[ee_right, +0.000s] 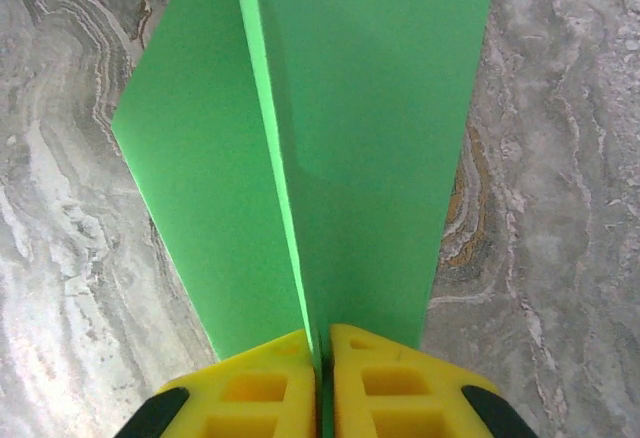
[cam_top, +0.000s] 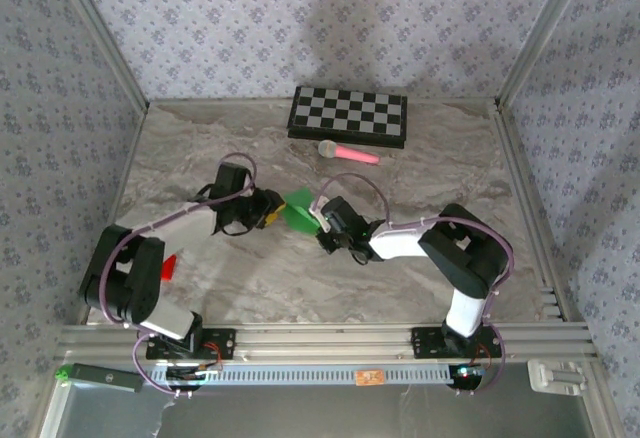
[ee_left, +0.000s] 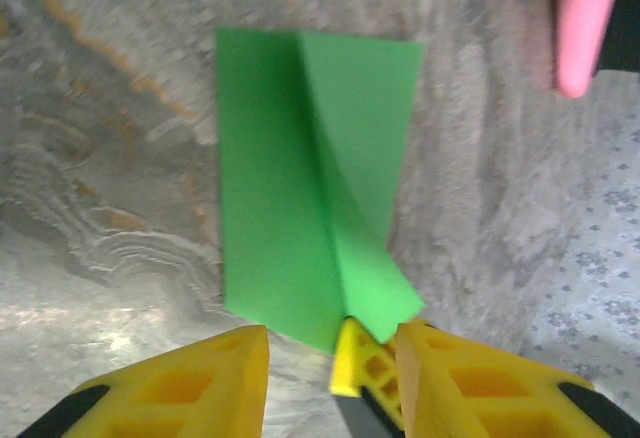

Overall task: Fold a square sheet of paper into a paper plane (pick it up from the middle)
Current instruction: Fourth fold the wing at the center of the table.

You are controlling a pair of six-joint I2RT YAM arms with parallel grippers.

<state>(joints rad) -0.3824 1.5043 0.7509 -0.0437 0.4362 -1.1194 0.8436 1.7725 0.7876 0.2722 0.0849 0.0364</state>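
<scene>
Where the two arms meet near the middle of the marble table (cam_top: 260,288), the green paper (cam_top: 297,206) is held, creased into two flaps. Right gripper (ee_right: 321,343), at the paper's 4 o'clock in the top view: jaws pressed together on the fold line, only a sliver of green between the yellow fingers. From its wrist camera the crease runs from the fingers up toward 12 o'clock. The left flap widens to a corner at 9 o'clock, and the right flap has a straight outer edge rising toward 1 o'clock. Left gripper (ee_left: 328,330), at the paper's 9 o'clock in the top view: jaws parted with a clear gap, gripping nothing. The paper's near corner points into that gap, and one finger (ee_left: 360,373) of the right gripper shows there at the corner. Cannot tell whether the lower flap rests on the table. Room: bare marble flanks both long edges of the paper, and a wide bare stretch lies toward 6 o'clock, between paper and arm bases. Toward 1 o'clock a pink-handled microphone (cam_top: 349,153) lies near the paper but apart from it. Just beyond it the checkered board (cam_top: 348,116) sits at the table's back edge.
</scene>
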